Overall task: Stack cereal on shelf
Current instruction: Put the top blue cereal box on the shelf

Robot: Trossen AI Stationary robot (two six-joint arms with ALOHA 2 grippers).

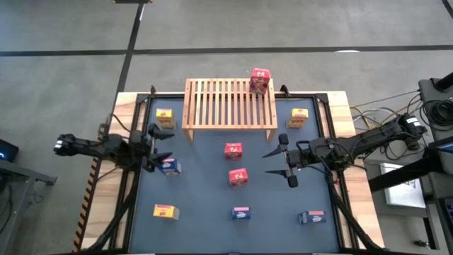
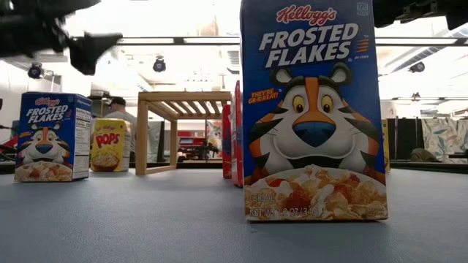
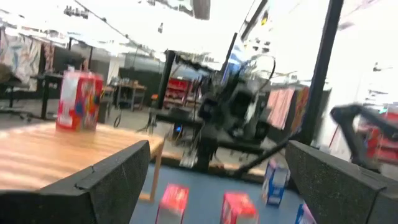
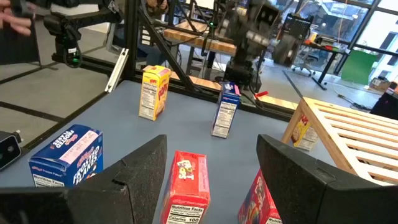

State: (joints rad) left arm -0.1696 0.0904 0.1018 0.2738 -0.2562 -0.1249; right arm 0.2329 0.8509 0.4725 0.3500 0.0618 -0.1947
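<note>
1. Wooden slatted rack (image 1: 230, 103): stands at the far middle of the grey table mat (image 1: 205, 205); taken as the landmark for all entries below.
2. Red cereal box on the rack (image 1: 260, 80): stands upright on the slats at the rack's far right corner (the only box on the rack).
3. Yellow Pops box, left (image 1: 164, 117): on the mat just beside the rack's left leg.
4. Yellow box, right (image 1: 298, 117): on the mat just beside the rack's right leg.
5. Red box, nearer the rack (image 1: 233, 150): on the mat just in front of the rack's front edge, about centre.
6. Red box, farther out (image 1: 238, 177): in front of item 5, a little apart from it.
7. Blue Frosted Flakes box, left (image 1: 168, 167): in front of the rack's left corner, close under the left gripper.
8. Yellow box, near left (image 1: 165, 211): well in front of the rack, at the mat's left side.
9. Blue box, near centre (image 1: 241, 213): well in front of the rack, in line with the two red boxes.
10. Blue box, near right (image 1: 311, 217): well in front of the rack, at the mat's right side.
11. Left gripper (image 1: 164, 146): in front of the rack's left leg, beside item 7; fingers spread wide, nothing between them.
12. Right gripper (image 1: 274, 163): in front of the rack's right leg, pointing toward the red boxes; fingers apart, holding nothing (seen in the right wrist view).
</note>
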